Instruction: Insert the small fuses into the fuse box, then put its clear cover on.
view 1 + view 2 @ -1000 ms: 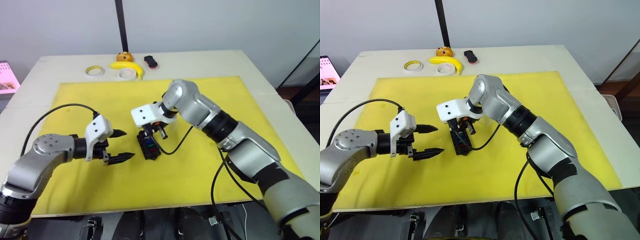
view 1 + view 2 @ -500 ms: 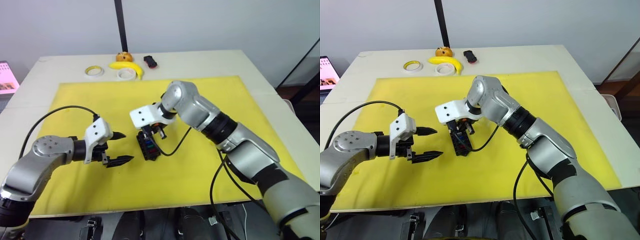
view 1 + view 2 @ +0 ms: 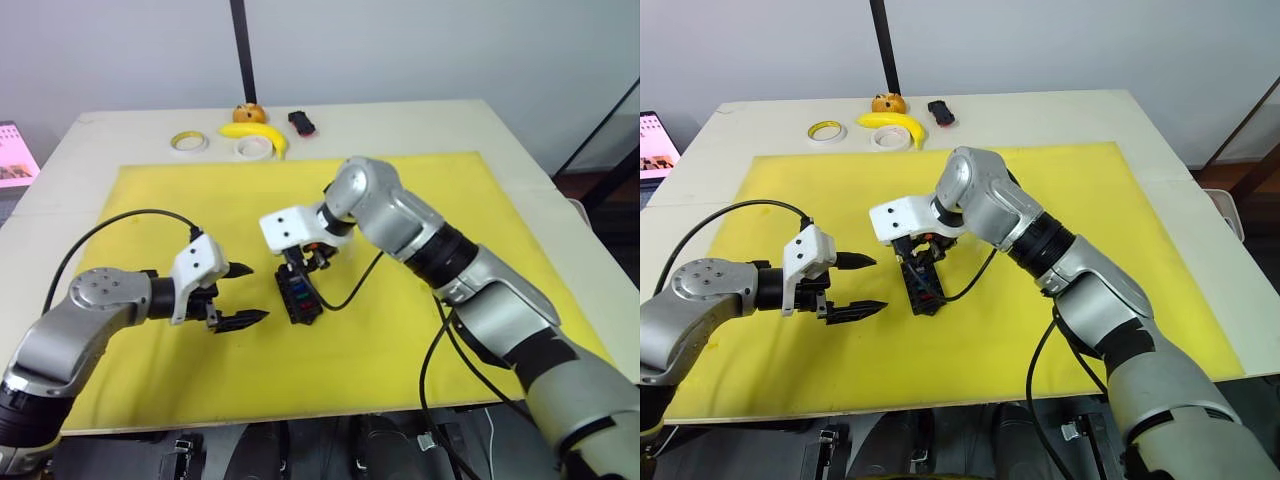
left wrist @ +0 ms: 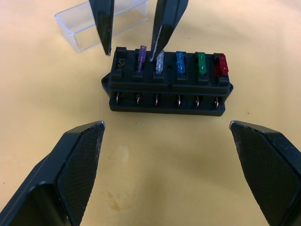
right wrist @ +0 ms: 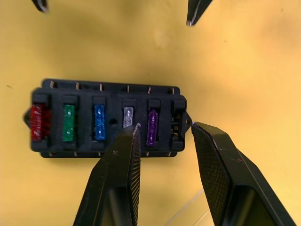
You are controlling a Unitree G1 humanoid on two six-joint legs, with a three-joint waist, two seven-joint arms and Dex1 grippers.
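Note:
The black fuse box [image 3: 298, 296] lies on the yellow mat, between my two grippers. Red, green, blue, grey and purple small fuses [image 5: 99, 121] stand in a row in its slots; the end slot [image 5: 177, 122] beside the purple one is empty. My right gripper [image 5: 164, 126] hangs open just above that end, its fingertips [image 4: 153, 55] straddling the purple fuse. To the left of the box my left gripper [image 3: 257, 292] is open and empty, a short way off, pointing at the box. The clear cover [image 4: 101, 22] lies on the mat right behind the box.
The yellow mat [image 3: 450, 190] covers most of the table. At the back edge lie a yellow tape roll [image 3: 188, 142], a white tape roll [image 3: 250, 148], a banana [image 3: 255, 131] and a black-and-red gadget [image 3: 301, 123]. A black cable [image 3: 350, 290] loops beside the box.
Almost nothing has moved. My right gripper has shifted slightly above the fuse box's end; my left gripper has stayed open beside it.

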